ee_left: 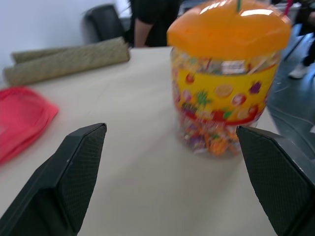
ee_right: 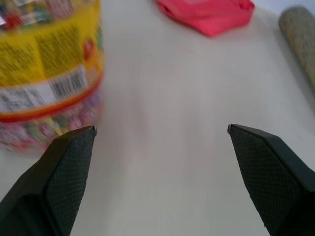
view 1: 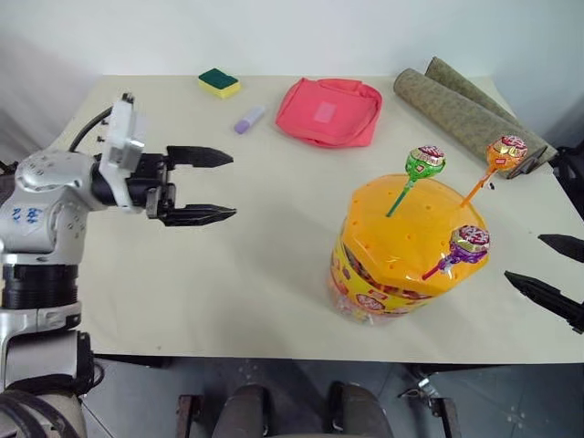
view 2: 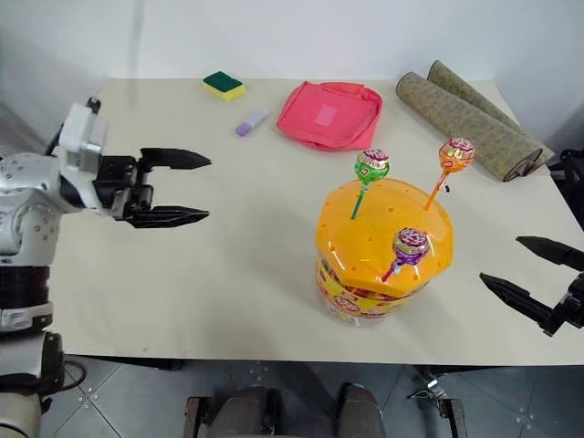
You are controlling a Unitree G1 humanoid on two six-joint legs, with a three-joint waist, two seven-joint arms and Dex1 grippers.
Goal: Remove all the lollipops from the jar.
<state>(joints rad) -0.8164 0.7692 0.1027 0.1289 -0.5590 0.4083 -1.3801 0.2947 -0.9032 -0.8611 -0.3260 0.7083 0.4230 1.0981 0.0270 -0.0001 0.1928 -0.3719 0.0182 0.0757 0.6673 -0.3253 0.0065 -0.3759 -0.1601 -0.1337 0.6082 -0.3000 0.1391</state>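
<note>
Jar: a large clear plastic jar (view 1: 406,265) with a yellow candy label and an orange domed lid (view 1: 401,224) stands upright on the near right part of the table (view 1: 246,265), close to the near edge.
Lollipops: all three are still planted in holes in the lid. The green lollipop (view 1: 425,161) stands at the far left of the dome, the orange lollipop (view 1: 506,151) leans out to the far right, and the purple lollipop (view 1: 469,244) juts from the near right side.
Left gripper: the left gripper (view 1: 203,185) hangs above the table well to the left of the jar, its two black fingers spread wide and pointing toward it, with nothing between them.
Right gripper: the right gripper (view 2: 529,274) sits just right of the jar near the table edge, fingers also wide apart and empty.
Other things: a pink pouch (view 1: 330,109), a lilac tube (view 1: 248,119), a green and yellow sponge (view 1: 219,82) and two rolled mats (view 1: 470,109) lie along the far side.
Risk, tipping: the jar looks light and sits near the edge; a sideways pull on a stick could drag or topple it unless the other gripper steadies it.
Risk, grasp: the sticks are thin and tilted, so wide fingers may close beside one, or knock a neighbouring lollipop.
Risk, collision: a gripper coming in low could strike the lid and shove the jar.
</note>
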